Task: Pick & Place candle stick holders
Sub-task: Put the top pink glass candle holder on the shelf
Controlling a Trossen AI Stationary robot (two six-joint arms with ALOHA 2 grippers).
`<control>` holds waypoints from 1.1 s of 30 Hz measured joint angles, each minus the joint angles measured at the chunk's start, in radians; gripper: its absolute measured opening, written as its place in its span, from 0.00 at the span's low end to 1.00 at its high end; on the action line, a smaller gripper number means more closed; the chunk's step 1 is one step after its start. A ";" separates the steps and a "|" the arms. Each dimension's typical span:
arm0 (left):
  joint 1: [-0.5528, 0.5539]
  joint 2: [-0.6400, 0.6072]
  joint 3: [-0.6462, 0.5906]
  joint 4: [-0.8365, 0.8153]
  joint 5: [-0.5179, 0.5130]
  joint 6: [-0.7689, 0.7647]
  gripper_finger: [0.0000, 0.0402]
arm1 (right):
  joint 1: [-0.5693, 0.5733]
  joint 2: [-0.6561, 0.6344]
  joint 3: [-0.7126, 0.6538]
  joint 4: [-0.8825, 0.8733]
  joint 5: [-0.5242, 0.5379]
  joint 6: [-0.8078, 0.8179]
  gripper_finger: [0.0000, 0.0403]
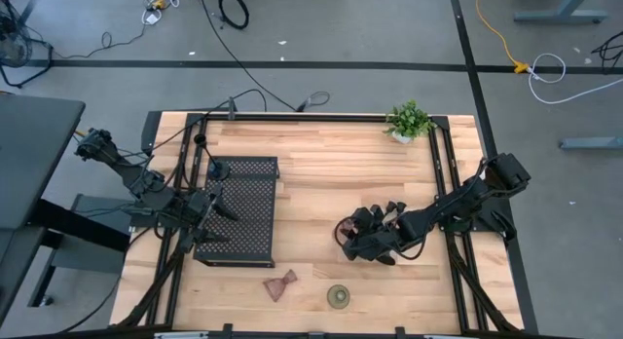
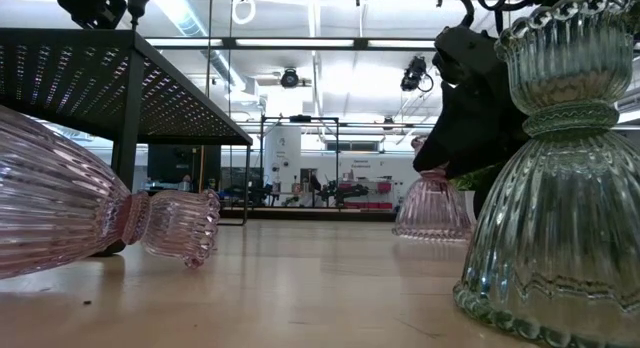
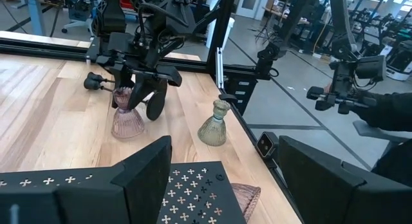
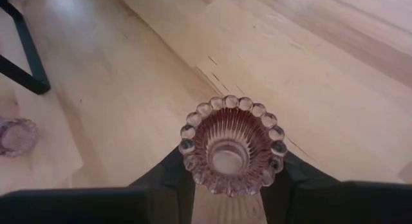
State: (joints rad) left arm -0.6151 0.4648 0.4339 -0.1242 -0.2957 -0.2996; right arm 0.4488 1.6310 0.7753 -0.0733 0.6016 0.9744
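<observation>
A pink glass candle stick holder (image 4: pixel 232 143) stands upright on its base on the wooden table, right of centre, with my right gripper (image 1: pixel 347 234) shut on it. A second pink holder (image 1: pixel 280 285) lies on its side near the front edge. An olive-green one (image 1: pixel 339 297) stands upright beside it. A thin black stemmed holder (image 1: pixel 210 168) stands on the far left corner of the black perforated tray (image 1: pixel 238 212). My left gripper (image 1: pixel 216 210) waits open above the tray's left part, touching nothing. My right gripper pinches the pink holder's upper cup (image 4: pixel 193 165), just under the beaded rim, between its two fingers (image 4: pixel 161 182). The fingers come slanting down from the table's right side. The holder stays upright, with its base (image 3: pixel 127 127) on the table.
A small green potted plant (image 1: pixel 409 121) stands at the far right corner. The tray is raised on thin black legs (image 4: pixel 26 50). Bare wood lies between the tray and my right gripper. A black frame rims the table.
</observation>
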 joint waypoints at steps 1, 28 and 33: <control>0.000 0.000 0.000 0.000 0.000 0.000 0.71 | 0.000 0.000 0.000 0.002 0.000 -0.007 0.29; 0.000 0.000 0.000 0.000 -0.069 0.020 0.71 | -0.002 -0.108 0.315 0.020 0.009 -0.413 0.29; 0.000 0.000 0.000 0.003 -0.111 0.024 0.71 | -0.015 -0.107 0.436 0.022 -0.012 -0.498 0.29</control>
State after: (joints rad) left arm -0.6147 0.4651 0.4339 -0.1209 -0.4071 -0.2760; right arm 0.4341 1.5238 1.2113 -0.0514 0.5899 0.4768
